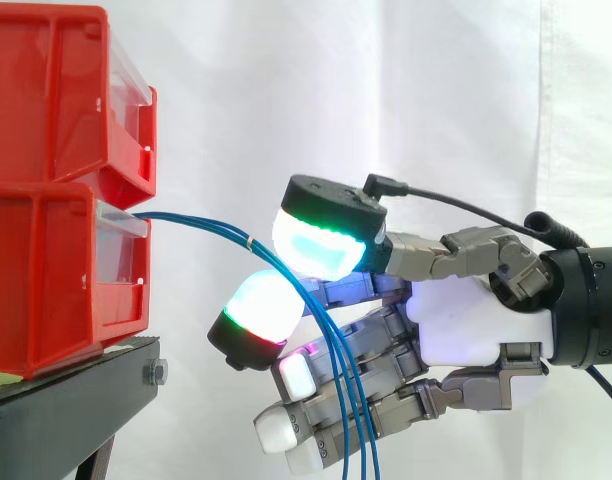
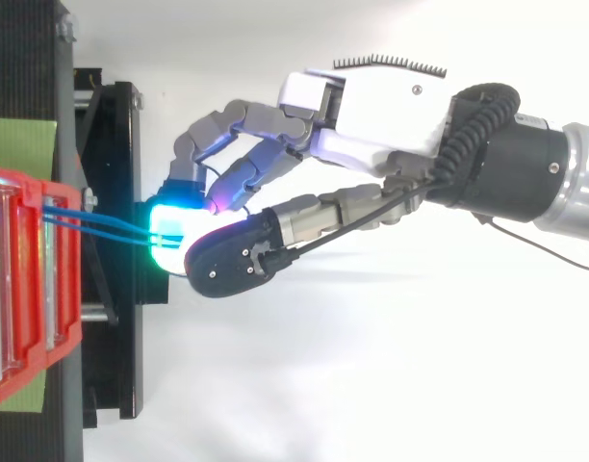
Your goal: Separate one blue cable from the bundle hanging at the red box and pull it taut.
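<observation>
The arm (image 2: 525, 173) comes in from the right. The hand (image 1: 466, 325) points left, with its palm turned to the side. The thumb (image 1: 331, 200) sits on top, and one finger (image 1: 258, 305) curls up under it. Their glowing tips meet and pinch the blue cables (image 1: 196, 220) between them. The other fingers (image 1: 296, 378) bend loosely lower down, with white tips.
</observation>
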Motion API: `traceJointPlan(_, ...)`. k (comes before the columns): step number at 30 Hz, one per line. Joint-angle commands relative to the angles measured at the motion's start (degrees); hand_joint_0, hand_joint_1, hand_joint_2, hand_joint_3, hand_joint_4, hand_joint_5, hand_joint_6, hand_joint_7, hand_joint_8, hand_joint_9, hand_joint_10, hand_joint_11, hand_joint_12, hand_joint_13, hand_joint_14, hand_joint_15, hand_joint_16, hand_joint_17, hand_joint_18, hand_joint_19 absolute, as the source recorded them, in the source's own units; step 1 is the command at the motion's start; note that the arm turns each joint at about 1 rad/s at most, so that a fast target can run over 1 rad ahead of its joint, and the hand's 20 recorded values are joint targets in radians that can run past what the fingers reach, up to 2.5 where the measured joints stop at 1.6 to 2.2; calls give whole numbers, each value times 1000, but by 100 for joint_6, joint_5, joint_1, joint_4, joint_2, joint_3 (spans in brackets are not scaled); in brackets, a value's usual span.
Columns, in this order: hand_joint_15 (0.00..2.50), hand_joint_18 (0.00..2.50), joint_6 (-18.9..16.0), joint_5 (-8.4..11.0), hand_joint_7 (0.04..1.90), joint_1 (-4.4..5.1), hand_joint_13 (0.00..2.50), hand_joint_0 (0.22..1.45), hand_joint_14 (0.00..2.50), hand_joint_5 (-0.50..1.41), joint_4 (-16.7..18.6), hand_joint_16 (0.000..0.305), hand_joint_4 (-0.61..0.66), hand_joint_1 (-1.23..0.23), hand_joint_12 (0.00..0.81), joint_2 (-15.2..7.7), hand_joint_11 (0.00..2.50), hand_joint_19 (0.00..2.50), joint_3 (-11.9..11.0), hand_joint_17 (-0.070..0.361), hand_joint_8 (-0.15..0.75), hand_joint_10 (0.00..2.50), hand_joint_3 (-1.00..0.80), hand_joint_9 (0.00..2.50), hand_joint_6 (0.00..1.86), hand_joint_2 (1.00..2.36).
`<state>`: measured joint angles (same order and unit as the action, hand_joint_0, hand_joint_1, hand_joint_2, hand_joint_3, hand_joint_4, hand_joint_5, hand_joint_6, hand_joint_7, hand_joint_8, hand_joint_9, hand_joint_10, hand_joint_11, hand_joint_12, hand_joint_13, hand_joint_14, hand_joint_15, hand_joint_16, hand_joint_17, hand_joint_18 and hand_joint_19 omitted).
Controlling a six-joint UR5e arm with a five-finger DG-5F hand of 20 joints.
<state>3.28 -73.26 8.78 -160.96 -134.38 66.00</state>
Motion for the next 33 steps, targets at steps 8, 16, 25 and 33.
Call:
traceJointPlan(8, 442, 572, 6, 5, 1003, 1, 800, 745, 17, -222, 12, 35, 10, -809, 303, 0, 794, 457, 0, 78, 281, 22, -396, 872, 954, 1010)
traceJointPlan(16, 455, 582, -3, -4, 926, 1, 804, 614, 19, -214, -5, 35, 101, -815, 297, 0, 795, 464, 0, 79, 272, 22, -500, 890, 938, 1000)
traceJointPlan(25, 457, 604, 6, -4, 905, 1, 832, 531, 18, -202, -5, 38, 117, -576, 317, 0, 791, 490, 0, 85, 296, 21, -500, 936, 925, 1000)
traceJointPlan(33, 463, 595, -3, -4, 998, 1, 830, 633, 17, -199, -5, 35, 87, -613, 306, 0, 805, 502, 0, 80, 290, 23, -403, 935, 927, 1009)
